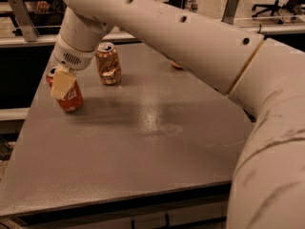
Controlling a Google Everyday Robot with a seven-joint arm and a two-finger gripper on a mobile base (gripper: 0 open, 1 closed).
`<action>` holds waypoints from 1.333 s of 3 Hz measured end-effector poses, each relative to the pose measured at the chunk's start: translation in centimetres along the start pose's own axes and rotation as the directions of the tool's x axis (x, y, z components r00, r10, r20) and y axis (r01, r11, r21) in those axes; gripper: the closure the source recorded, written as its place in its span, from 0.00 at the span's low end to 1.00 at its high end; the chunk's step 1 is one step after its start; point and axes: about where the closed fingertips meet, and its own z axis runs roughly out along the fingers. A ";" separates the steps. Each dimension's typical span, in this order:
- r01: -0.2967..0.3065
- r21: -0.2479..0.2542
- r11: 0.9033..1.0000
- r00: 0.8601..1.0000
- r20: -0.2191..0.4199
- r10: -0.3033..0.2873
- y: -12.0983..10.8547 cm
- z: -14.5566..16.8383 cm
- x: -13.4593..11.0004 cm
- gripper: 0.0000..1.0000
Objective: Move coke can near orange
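Note:
The red coke can (71, 100) stands near the left edge of the grey table (143, 147), leaning slightly. My gripper (62, 82) hangs from the big white arm right at the can, overlapping its upper front, so part of the can is hidden. Whether it grips the can does not show. The orange (175, 65) is only a small sliver at the far middle of the table, mostly hidden behind my arm. It lies well to the right of the coke can.
A shiny copper-gold can (108, 63) stands upright just right of and behind the coke can. My arm spans the far and right side of the table. A water bottle (191, 3) and a metal bracket (21, 18) stand on the counter behind.

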 end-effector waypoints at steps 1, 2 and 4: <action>0.015 0.012 1.000 0.999 0.033 -0.015 0.3 -4.9 -0.2 0.96; -0.007 0.019 1.000 0.999 0.051 0.006 0.6 -8.9 1.4 1.00; -0.108 0.023 0.994 0.993 0.046 0.107 -0.1 -14.1 8.8 1.00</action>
